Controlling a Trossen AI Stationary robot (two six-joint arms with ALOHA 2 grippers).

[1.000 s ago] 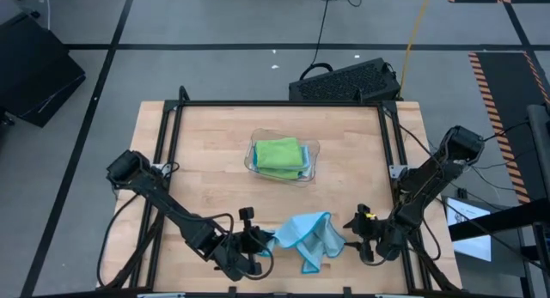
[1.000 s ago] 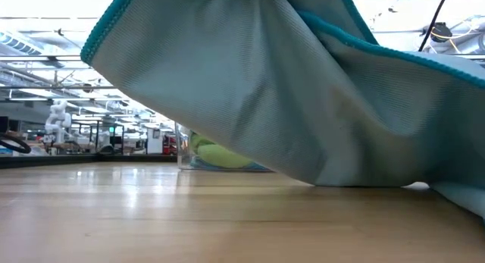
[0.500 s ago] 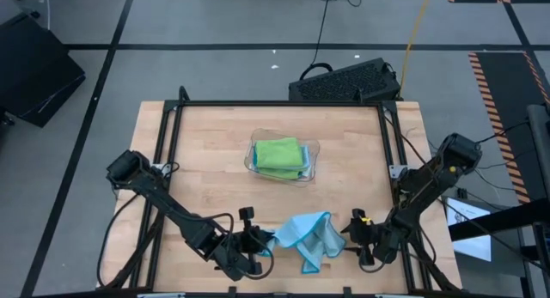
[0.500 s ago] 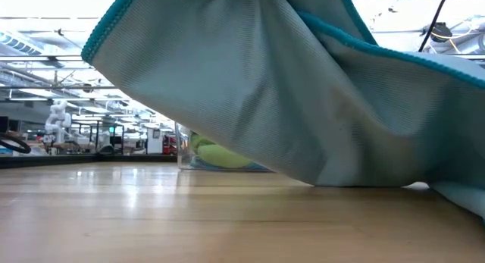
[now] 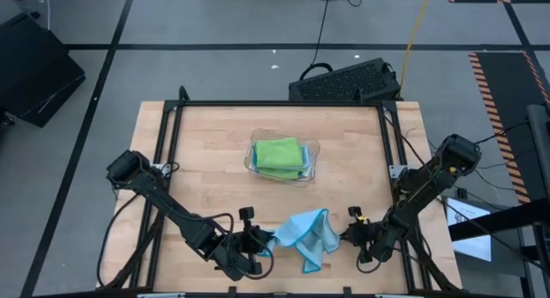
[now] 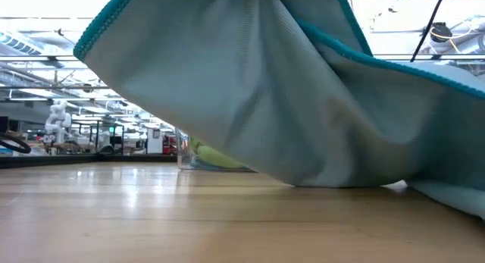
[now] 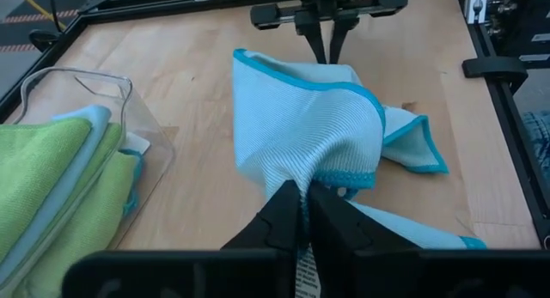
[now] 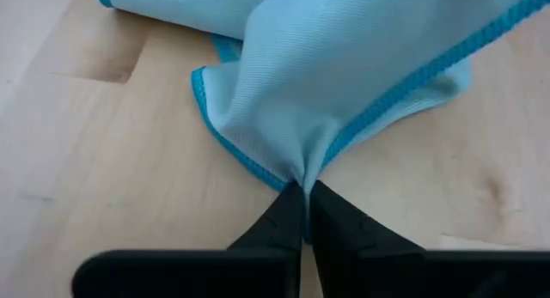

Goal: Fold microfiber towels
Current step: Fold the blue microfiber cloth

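Light blue towel [image 5: 309, 236] is lying crumpled near the front edge of the desk [image 5: 215, 152], between the two grippers, partly lifted off the wood. In the low view it [image 6: 250, 89] is hanging as a draped sheet that is filling most of the frame, with its lower folds touching the desk surface. Its darker teal hem is showing along the upper edge.

Left gripper [image 5: 262, 243] is raised above the desk at the towel's left side. In the left wrist view the jaws are standing closed and pinching a bunched corner of the towel [image 7: 301, 135], with a small white tag showing just beneath the fingertips [image 7: 288, 214].

Right gripper [image 5: 348, 236] is sitting low at the towel's right side. In the right wrist view its jaws are standing closed and nipping the hemmed edge of the same towel [image 8: 344, 66], the cloth gathering into a pleat right at the fingertips [image 8: 292, 208].

Farther back, at the desk's middle, a clear plastic tray [image 5: 312, 149] is holding a stack of folded towels [image 5: 279, 155], lime green on top with light blue edges showing beneath. The left wrist view is showing the same stack [image 7: 51, 186] inside the tray's clear wall [image 7: 129, 118], well apart from the blue towel.

A dark boxy case is lying beyond the desk's far edge.
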